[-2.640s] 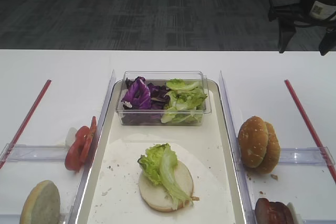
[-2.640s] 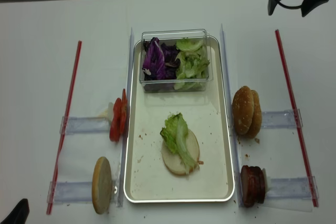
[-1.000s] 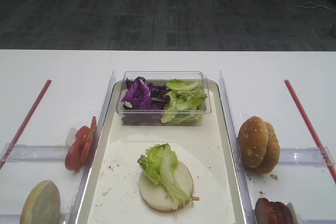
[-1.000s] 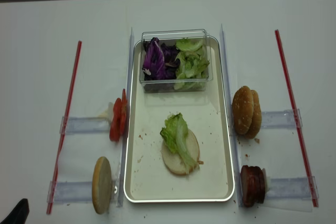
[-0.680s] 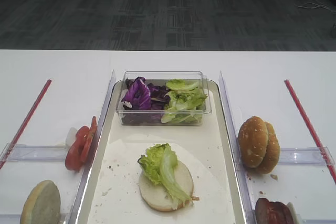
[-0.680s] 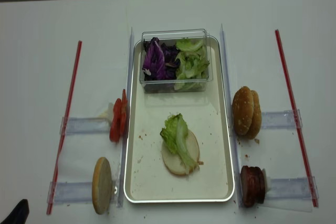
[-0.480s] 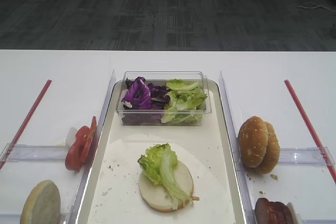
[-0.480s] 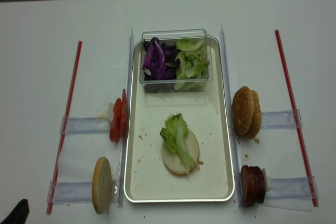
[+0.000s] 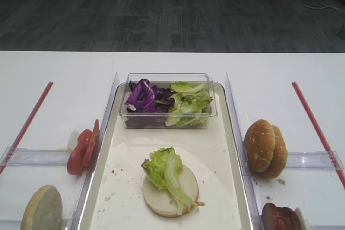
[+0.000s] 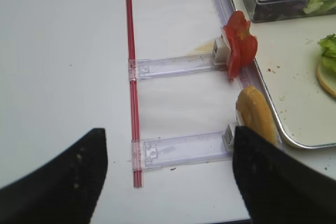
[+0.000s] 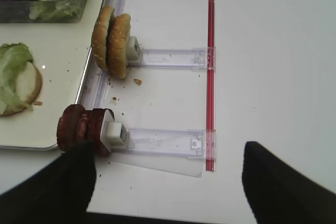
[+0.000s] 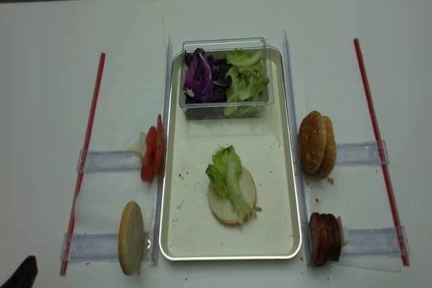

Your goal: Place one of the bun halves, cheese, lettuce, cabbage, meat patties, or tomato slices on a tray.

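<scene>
On the cream tray [image 12: 196, 146] [image 9: 215, 133] lies a pale bun half [image 12: 219, 208] [image 9: 161, 193] with a lettuce leaf [image 12: 226, 173] [image 9: 161, 168] on top. Sesame bun halves [image 12: 316, 143] [image 11: 111, 38] and meat patties [image 12: 324, 237] [image 11: 79, 124] stand on edge to the tray's right. Tomato slices [image 12: 152, 156] [image 10: 240, 43] and another bun half [image 12: 131, 237] [image 10: 254, 114] stand to its left. My right gripper [image 11: 168, 192] hangs open and empty, its left finger just in front of the patties. My left gripper [image 10: 168, 187] is open and empty beside the left bun half. No cheese shows.
A clear tub [image 12: 226, 45] at the tray's far end holds purple cabbage [image 12: 199, 75] and more lettuce [image 12: 246, 82]. Clear plastic rails [image 11: 168, 142] [image 10: 178, 148] and red strips [image 12: 374, 133] [image 12: 84, 160] lie on the white table on both sides.
The dark arm seen at the far right corner in the earliest frames has left the exterior views. Over the last second nothing on the table has moved.
</scene>
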